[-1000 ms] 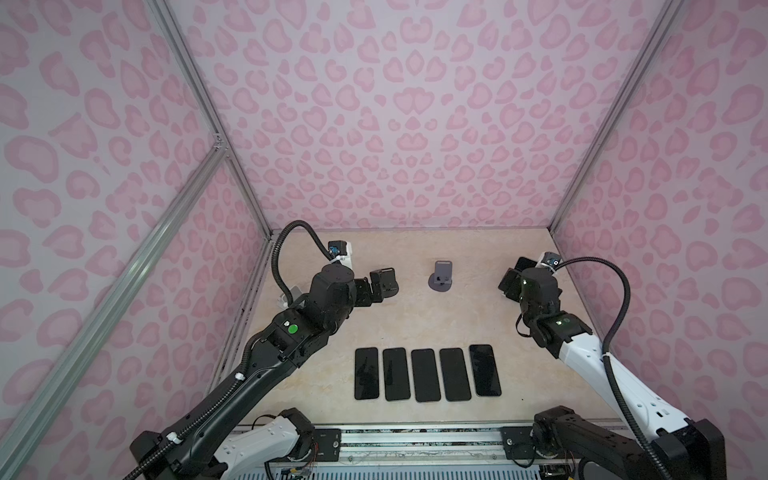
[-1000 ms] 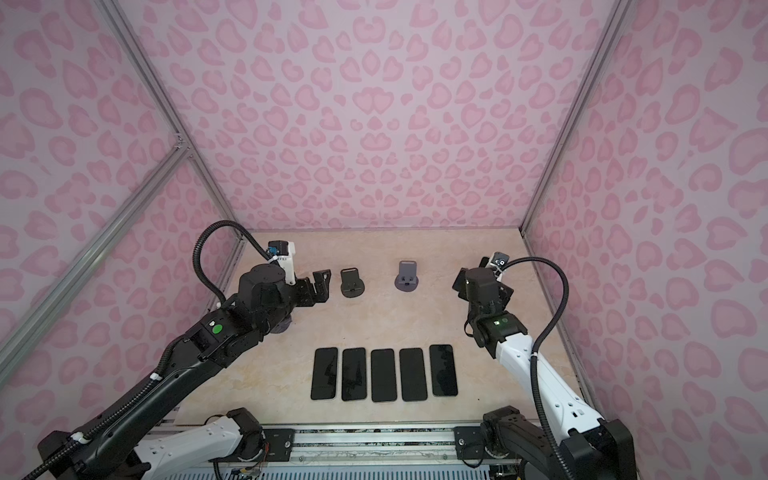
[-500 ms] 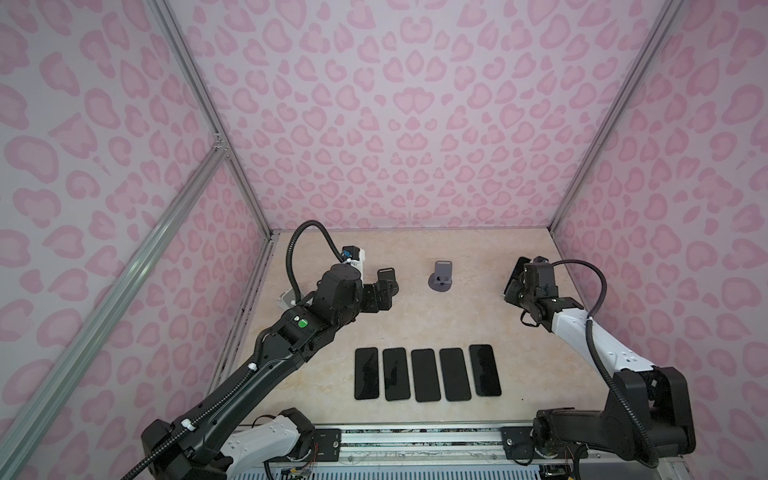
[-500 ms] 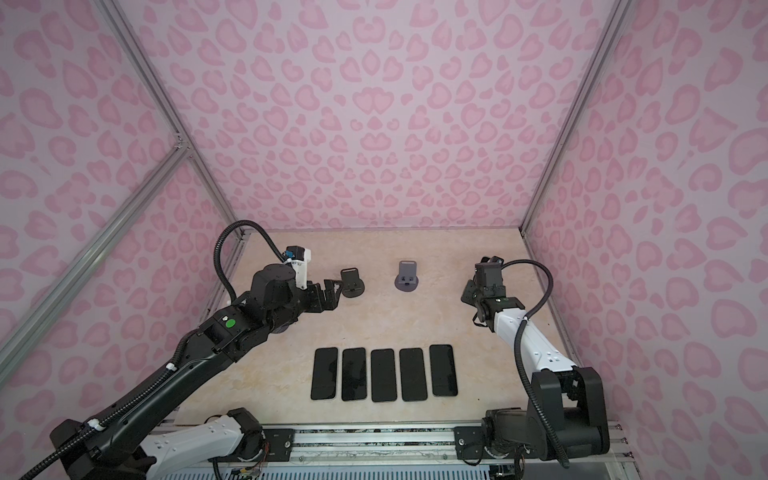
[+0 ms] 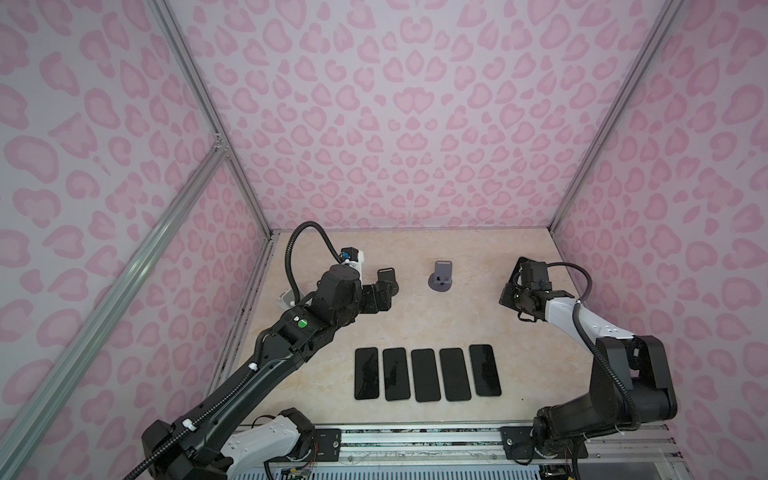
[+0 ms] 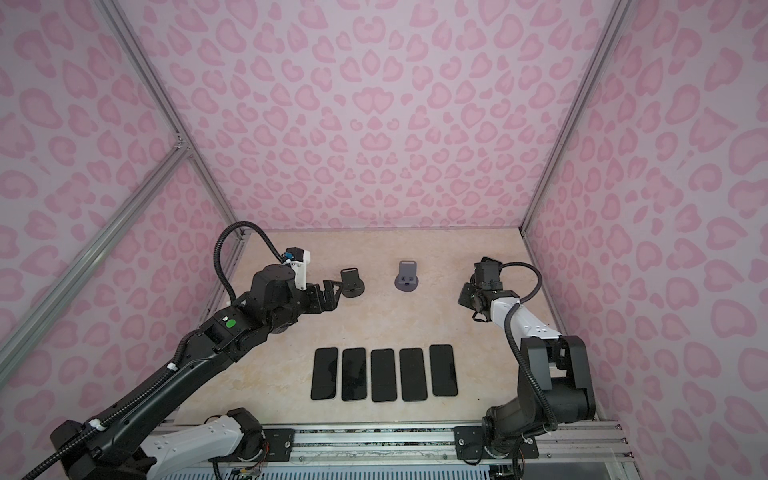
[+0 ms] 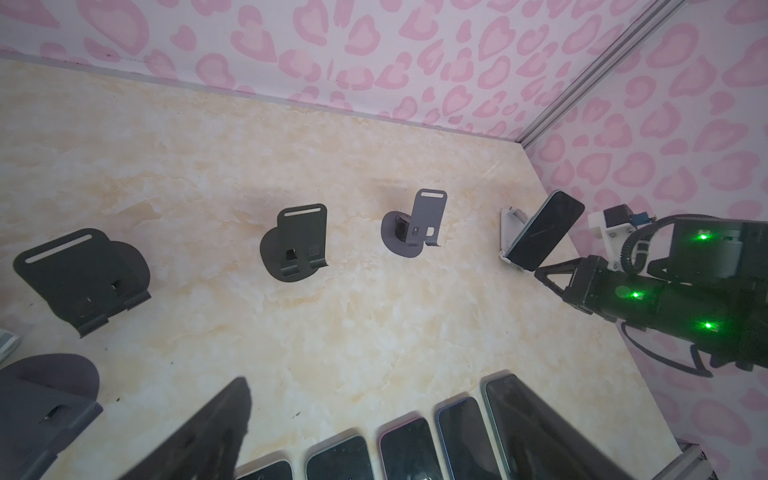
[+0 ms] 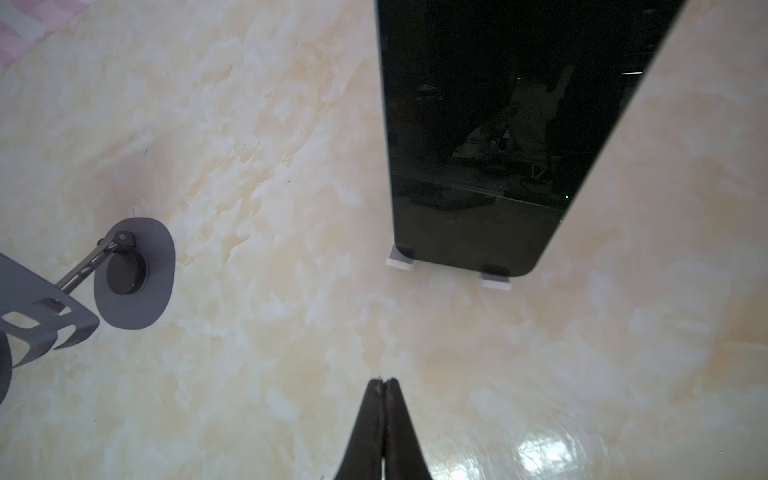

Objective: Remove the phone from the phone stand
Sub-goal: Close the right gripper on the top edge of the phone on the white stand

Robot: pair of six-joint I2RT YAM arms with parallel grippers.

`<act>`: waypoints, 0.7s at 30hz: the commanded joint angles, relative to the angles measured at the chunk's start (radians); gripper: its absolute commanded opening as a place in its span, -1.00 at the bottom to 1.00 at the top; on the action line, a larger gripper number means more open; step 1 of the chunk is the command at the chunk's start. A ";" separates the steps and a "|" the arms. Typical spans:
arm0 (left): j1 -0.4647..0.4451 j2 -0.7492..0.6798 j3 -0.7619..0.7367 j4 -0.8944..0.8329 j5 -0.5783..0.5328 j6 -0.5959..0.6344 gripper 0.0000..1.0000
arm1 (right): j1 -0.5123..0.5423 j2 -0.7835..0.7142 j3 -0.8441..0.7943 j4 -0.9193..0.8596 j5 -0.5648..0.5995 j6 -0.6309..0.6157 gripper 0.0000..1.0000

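Black phone (image 7: 544,230) is leaning in white stand (image 7: 509,222) on worktop (image 8: 249,166), right side. Right gripper (image 8: 384,384) is hovering near it, clenched empty. Left gripper (image 6: 334,296) is hanging released beside dark stand (image 6: 352,283).

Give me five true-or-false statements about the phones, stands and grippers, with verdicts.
1. Five phones lie flat in a row on the table. True.
2. A sixth phone leans in the white stand. True.
3. The right gripper grips that sixth phone. False: the right gripper's jaws are shut on nothing, short of it.
4. The grey stand holds a phone. False: the grey stand is empty.
5. The left gripper has its jaws shut. False: the left gripper is open.
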 commanded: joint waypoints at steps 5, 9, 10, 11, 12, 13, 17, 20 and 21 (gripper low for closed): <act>0.004 0.010 0.005 0.022 0.025 -0.012 0.97 | 0.000 0.032 0.031 -0.018 0.010 -0.019 -0.87; 0.007 0.021 0.008 0.019 0.032 -0.010 0.95 | -0.001 0.057 0.055 -0.011 0.016 -0.019 -0.85; 0.007 0.022 0.007 0.022 0.031 -0.010 0.95 | 0.000 0.071 0.066 -0.012 0.017 -0.022 -0.91; 0.009 0.021 0.004 0.022 0.032 -0.010 0.95 | -0.001 0.086 0.079 -0.016 0.021 -0.024 -0.94; 0.010 0.021 0.003 0.023 0.035 -0.010 0.95 | -0.003 0.100 0.089 -0.020 0.024 -0.029 -0.96; 0.010 0.024 0.003 0.022 0.036 -0.010 0.95 | -0.006 0.114 0.102 -0.030 0.018 -0.035 -1.00; 0.017 0.030 0.003 0.025 0.046 -0.012 0.96 | -0.025 0.140 0.107 -0.039 0.005 -0.054 -1.00; 0.021 0.037 0.005 0.026 0.064 -0.014 0.98 | -0.036 0.160 0.105 -0.044 0.008 -0.055 -1.00; 0.022 0.038 0.005 0.028 0.071 -0.014 0.98 | -0.037 0.161 0.098 -0.039 0.020 -0.052 -1.00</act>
